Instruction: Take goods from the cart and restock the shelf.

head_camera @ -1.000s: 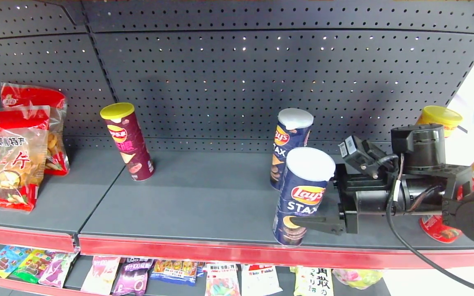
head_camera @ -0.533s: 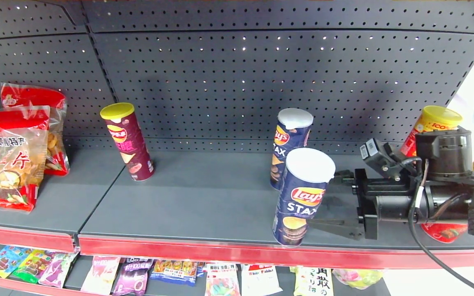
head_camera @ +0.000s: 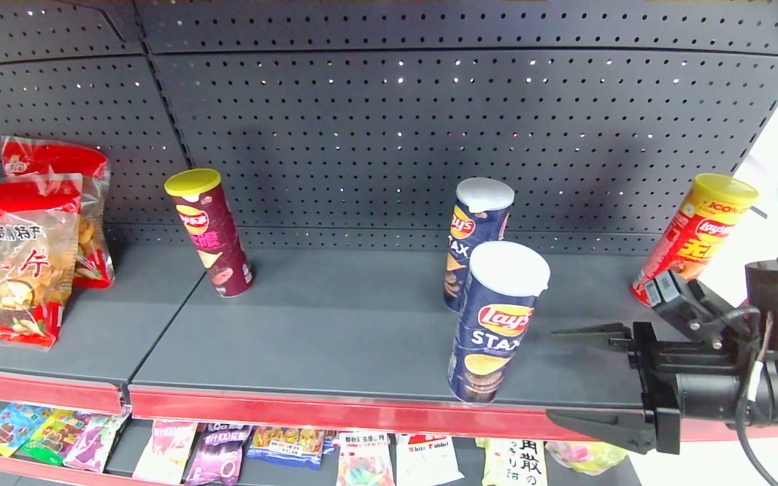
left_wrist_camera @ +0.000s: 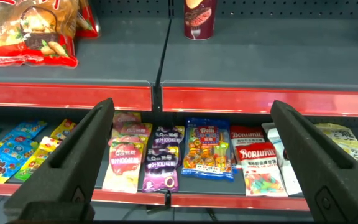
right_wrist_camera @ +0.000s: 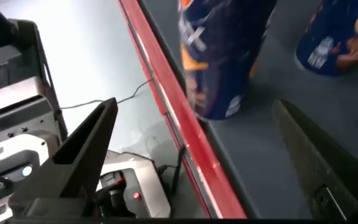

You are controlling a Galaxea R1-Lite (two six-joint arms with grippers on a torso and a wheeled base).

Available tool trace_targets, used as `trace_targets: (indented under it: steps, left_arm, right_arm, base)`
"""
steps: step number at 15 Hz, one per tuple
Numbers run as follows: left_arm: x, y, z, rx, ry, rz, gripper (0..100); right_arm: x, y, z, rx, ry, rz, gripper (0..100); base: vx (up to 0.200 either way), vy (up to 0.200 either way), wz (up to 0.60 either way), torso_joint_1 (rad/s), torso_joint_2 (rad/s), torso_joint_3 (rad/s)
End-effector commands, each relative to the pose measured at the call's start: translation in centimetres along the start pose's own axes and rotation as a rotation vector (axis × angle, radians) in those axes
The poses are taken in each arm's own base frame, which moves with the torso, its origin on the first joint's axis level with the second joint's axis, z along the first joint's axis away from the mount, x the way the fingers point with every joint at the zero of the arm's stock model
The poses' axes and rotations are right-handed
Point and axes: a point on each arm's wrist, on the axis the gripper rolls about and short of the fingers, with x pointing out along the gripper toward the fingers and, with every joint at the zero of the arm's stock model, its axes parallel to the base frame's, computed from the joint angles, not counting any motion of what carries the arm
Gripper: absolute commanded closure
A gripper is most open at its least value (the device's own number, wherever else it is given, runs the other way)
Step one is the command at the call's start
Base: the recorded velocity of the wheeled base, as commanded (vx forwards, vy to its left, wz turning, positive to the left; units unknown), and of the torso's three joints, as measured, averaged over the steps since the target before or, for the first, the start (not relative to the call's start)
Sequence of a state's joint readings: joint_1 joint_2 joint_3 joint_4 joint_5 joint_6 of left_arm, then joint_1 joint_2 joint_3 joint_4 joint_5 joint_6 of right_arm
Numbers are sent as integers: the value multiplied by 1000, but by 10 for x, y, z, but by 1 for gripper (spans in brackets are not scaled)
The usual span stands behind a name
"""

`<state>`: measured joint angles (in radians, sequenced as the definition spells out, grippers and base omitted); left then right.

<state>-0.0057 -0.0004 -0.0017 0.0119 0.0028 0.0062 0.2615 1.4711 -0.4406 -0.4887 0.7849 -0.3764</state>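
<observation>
Snack bags (head_camera: 21, 256), far left, on shelf (head_camera: 328, 337). Purple can (head_camera: 208, 233), centre-left. Blue can (head_camera: 497, 324), centre-right, upright at the red front lip, with rear blue can (head_camera: 477, 223) just behind. Right gripper (head_camera: 552, 374), lower right, jaws spread and empty, just beside the blue can. Best drawn straight back so it does not clip that edge-standing can. Red-yellow can (head_camera: 696, 236), far right. Left gripper (left_wrist_camera: 192, 106), jaws spread and empty, before lower-shelf sweet packets (left_wrist_camera: 207, 152).

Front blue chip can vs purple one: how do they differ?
The front blue can has a white lid; the purple can has a yellow one. The blue can stands at the front of the shelf, beside the right gripper; the purple can stands farther back and left. Both are tubes standing free.
</observation>
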Motion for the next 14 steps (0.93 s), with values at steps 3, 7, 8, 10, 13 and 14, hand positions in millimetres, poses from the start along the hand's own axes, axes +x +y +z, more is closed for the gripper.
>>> trace_targets:
  steps: [3,7,8,10,13,14]
  left_arm:
    - [0,0,0,0,1,0,0]
    - [0,0,0,0,1,0,0]
    - [0,0,0,0,1,0,0]
    - [0,0,0,0,1,0,0]
    - [0,0,0,0,1,0,0]
    - [0,0,0,0,1,0,0]
  right_arm:
    - [-6,10,-16,59,84,-126,0]
    - [2,3,-21,107,161,-247,0]
    - [5,1,-22,107,191,-295,0]
    - [12,-8,-19,104,216,-357,0]
    - [21,-19,-17,102,246,-420,0]
    - [27,-22,-14,95,246,-418,0]
  base:
    - [0,0,0,0,0,0]
    - [0,0,0,0,0,0]
    - [0,0,0,0,0,0]
    - [0,0,0,0,0,0]
    - [0,0,0,0,0,0]
    - [0,0,0,0,0,0]
